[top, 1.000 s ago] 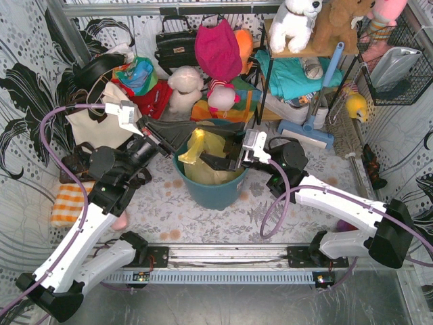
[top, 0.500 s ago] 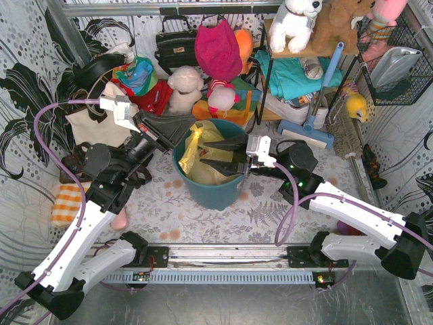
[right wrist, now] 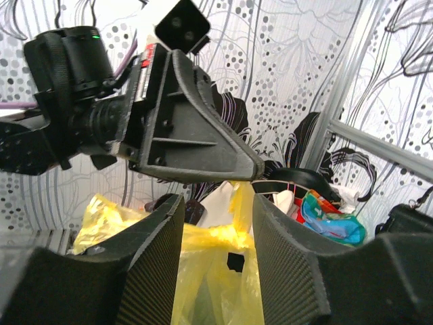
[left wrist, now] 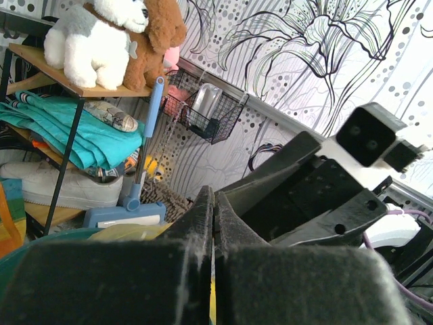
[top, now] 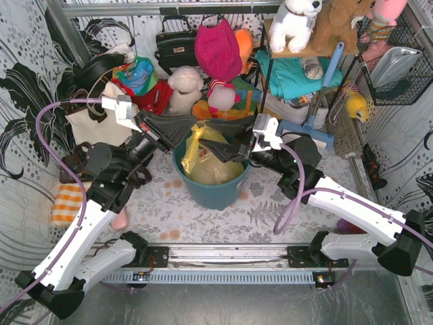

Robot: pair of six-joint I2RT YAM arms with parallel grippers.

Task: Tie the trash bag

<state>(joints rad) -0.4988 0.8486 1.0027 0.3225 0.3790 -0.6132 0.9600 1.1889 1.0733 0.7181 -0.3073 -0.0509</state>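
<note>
My L claw (left wrist: 213, 230): fingers pressed tight together, pinching a fold of the thin see-through yellow-green plastic trash bag (top: 208, 166) at its 11 o'clock top edge.
My R claw (right wrist: 216, 200): fingers apart, medium gap, ribbed pads on either side of the raised yellow film, not clamping it; at bag's 11-12 o'clock.
Bag: sits in the round teal plastic bin (top: 211, 195), top standing above the rim.
Bin: table centre, btwn my two arms.
Writing: red marks show thru the film, too small to read.
Cream tote bag w/ black straps (top: 88, 123): 10 o'clock of bin, apart from it.
</note>
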